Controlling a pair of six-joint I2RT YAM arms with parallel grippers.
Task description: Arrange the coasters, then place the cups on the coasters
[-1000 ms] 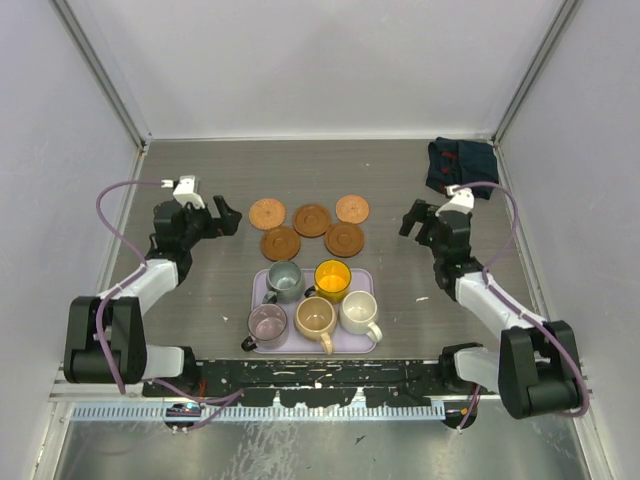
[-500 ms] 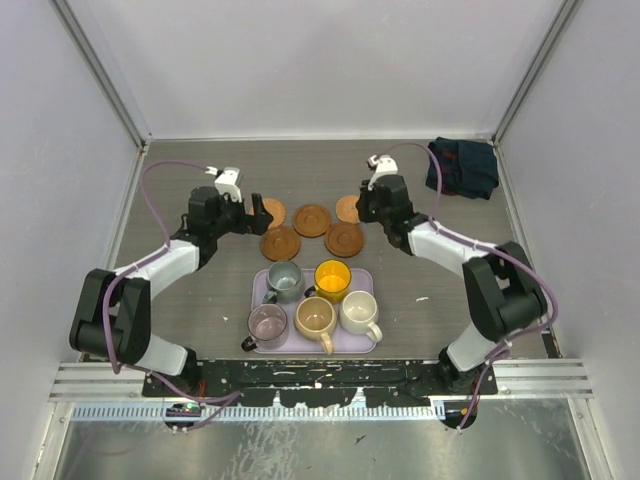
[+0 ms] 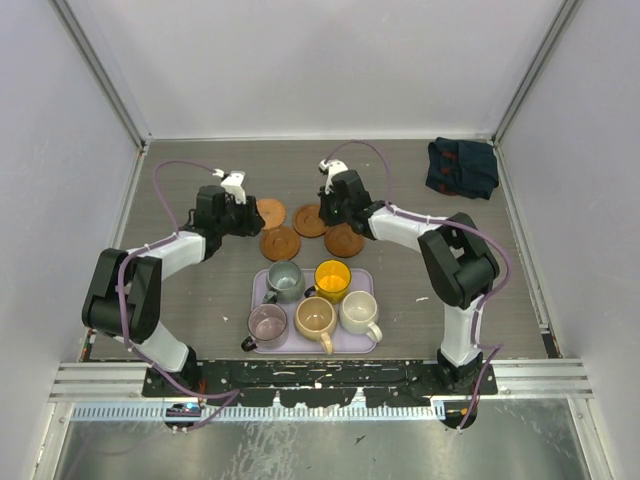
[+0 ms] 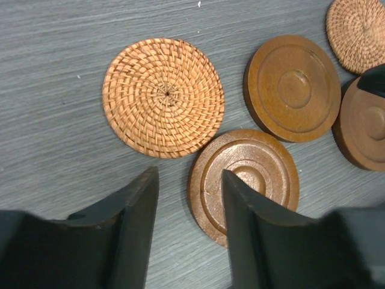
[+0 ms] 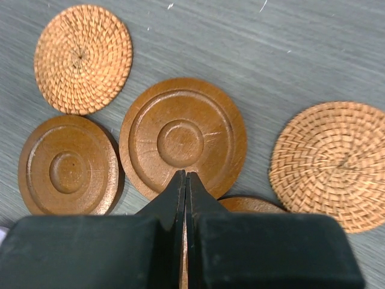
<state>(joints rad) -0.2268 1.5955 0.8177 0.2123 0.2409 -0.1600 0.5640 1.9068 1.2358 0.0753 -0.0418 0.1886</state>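
Five coasters lie behind the lavender tray [image 3: 259, 291]: two woven discs [image 4: 163, 97] [image 5: 331, 162] and three brown wooden ones [image 3: 281, 243] [image 3: 310, 222] [image 3: 345, 240]. My left gripper [image 3: 252, 224] [image 4: 189, 174] hovers low with its jaws partly apart; the left edge of the near-left wooden coaster [image 4: 244, 183] lies in the gap. My right gripper [image 3: 324, 213] [image 5: 185, 176] is shut with nothing in it, its tips over the near rim of the middle wooden coaster [image 5: 182, 135]. Five cups stand on the tray: grey-green [image 3: 284, 280], yellow [image 3: 332, 280], pinkish-purple [image 3: 267, 323], tan [image 3: 316, 318], cream [image 3: 358, 312].
A dark blue cloth [image 3: 462, 165] lies at the back right corner. Grey walls with metal rails close in the table on the left, right and back. The coasters sit close together, some almost touching.
Both arms swung inward from the table's sides to the coaster group. The right gripper closed fully. The left gripper's jaws narrowed from wide open.
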